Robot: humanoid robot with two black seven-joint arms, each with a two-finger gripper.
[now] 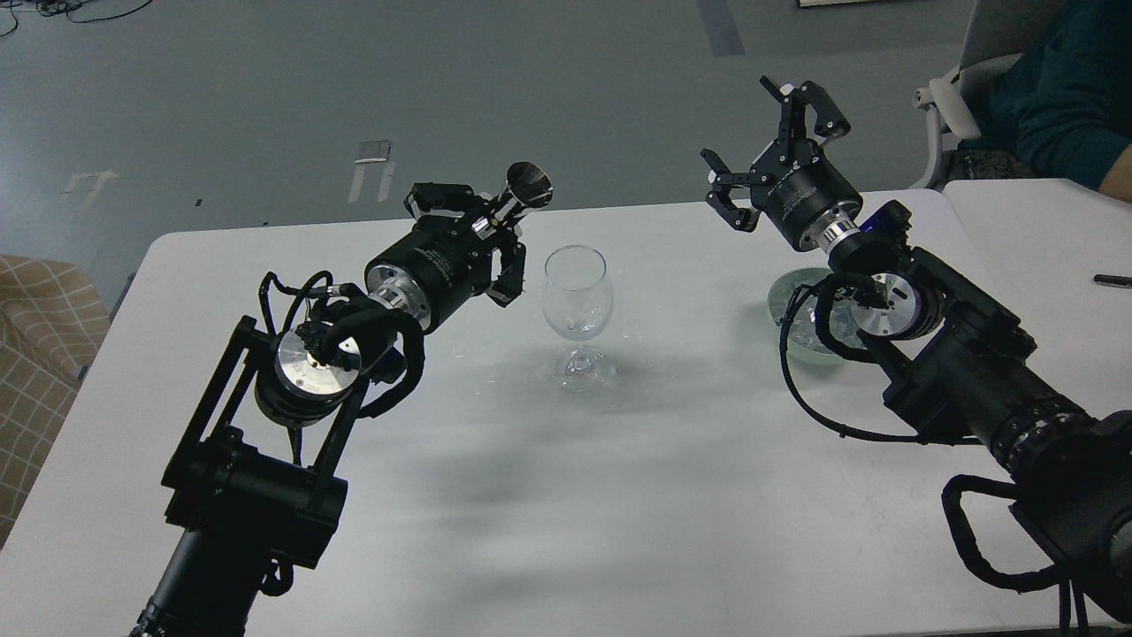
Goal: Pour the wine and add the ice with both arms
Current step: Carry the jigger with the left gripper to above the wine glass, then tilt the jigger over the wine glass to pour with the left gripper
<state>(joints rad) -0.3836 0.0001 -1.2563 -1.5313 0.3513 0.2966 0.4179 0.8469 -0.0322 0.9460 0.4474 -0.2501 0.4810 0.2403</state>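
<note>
Showing white lettering, unreadable, right tool

A wine glass stands upright near the middle of the worktop. To its right, well apart, a bowl sits on the worktop with ice in it, partly hidden behind the right arm. The left gripper hangs just left of the glass, closed around a metal jigger tilted with its mouth up and to the right. The right gripper hangs above and behind the bowl, fingers spread. A pen lies on a second table at far right.
</note>
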